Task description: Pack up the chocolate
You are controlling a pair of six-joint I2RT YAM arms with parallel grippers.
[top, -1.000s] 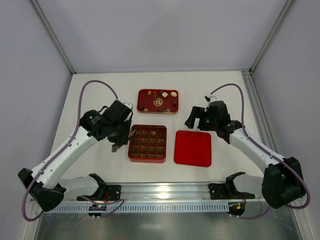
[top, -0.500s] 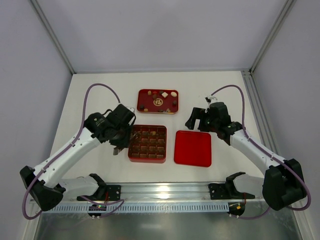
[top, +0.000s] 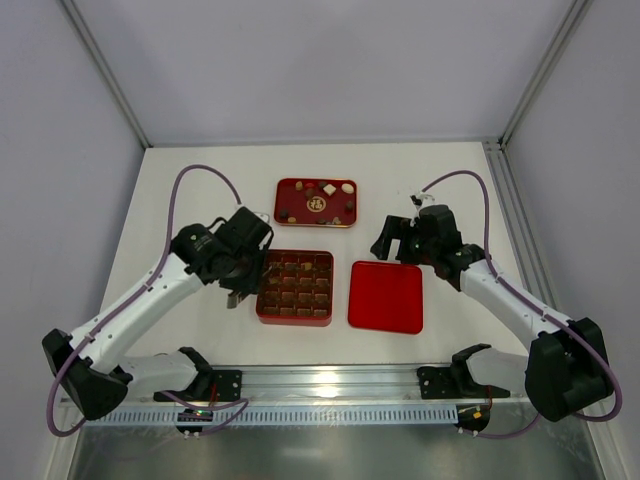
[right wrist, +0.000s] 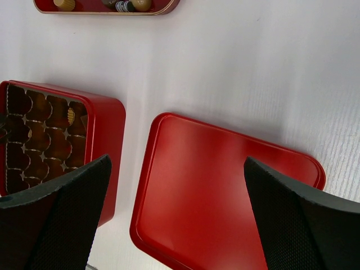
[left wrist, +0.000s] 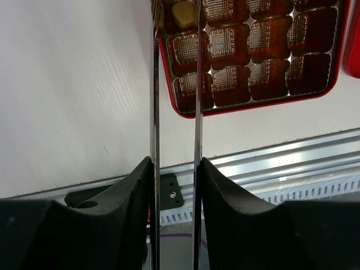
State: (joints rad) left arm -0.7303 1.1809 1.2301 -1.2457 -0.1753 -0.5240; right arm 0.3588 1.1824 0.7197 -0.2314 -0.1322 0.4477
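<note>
Several small chocolate pieces point(top: 328, 188) lie in a rectangular red tray point(top: 282, 190) at the back. The square red box point(top: 294, 320) with brown compartments stands in the middle. My left gripper point(top: 264, 268) carries two long metal blades that reach over the box's left column. A tan chocolate point(left wrist: 183, 14) lies in a compartment between the blade tips point(left wrist: 178, 4) with a gap on its left side. The left gripper is open. My right gripper point(top: 385, 240) is open and empty, hovering above the flat red lid point(top: 386, 296).
The lid point(right wrist: 225, 185) lies right of the box point(right wrist: 107, 140). One wrapped piece point(right wrist: 70, 115) sits in a box compartment. The tray's front edge point(right wrist: 107, 10) shows at the top of the right wrist view. A metal rail point(top: 330, 380) runs along the near edge.
My left gripper has moved down slightly, by the box's left column. The right arm has barely moved.
</note>
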